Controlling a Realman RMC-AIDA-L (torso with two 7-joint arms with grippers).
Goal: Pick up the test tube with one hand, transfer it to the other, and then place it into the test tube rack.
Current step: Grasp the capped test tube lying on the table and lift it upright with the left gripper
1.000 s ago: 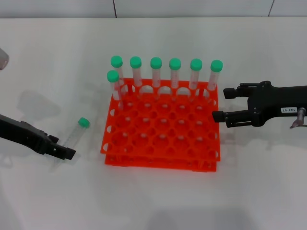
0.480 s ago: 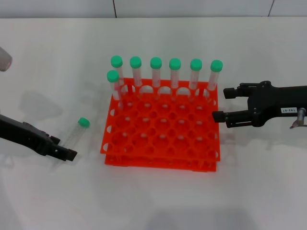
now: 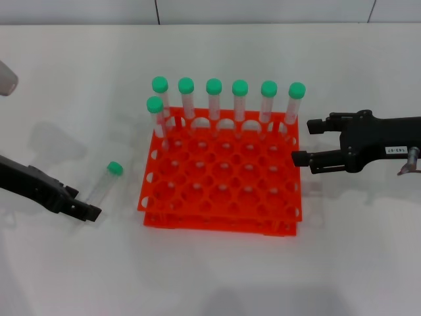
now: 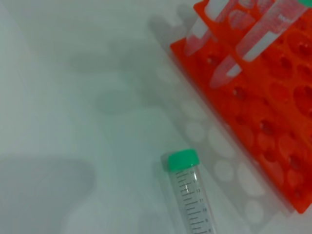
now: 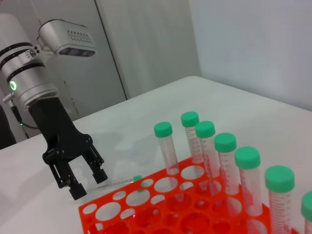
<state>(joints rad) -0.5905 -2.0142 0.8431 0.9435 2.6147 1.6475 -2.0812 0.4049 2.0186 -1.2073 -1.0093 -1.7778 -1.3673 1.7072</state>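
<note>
Beside the rack (image 3: 220, 181) of 7 tubes (image 3: 227, 105) lies 1 tube (image 3: 105, 182).

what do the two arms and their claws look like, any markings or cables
Both claws are black with two fingers. The left claw is plain and sits on a silver-white arm with black bands and a green ring light. The right claw carries a small white printed label, with a thin cable at its wrist.

Left pincer (image 3: 91, 212) low, fingers apart; right pincer (image 3: 304, 142) level, fingers spread, pointing left.
</note>
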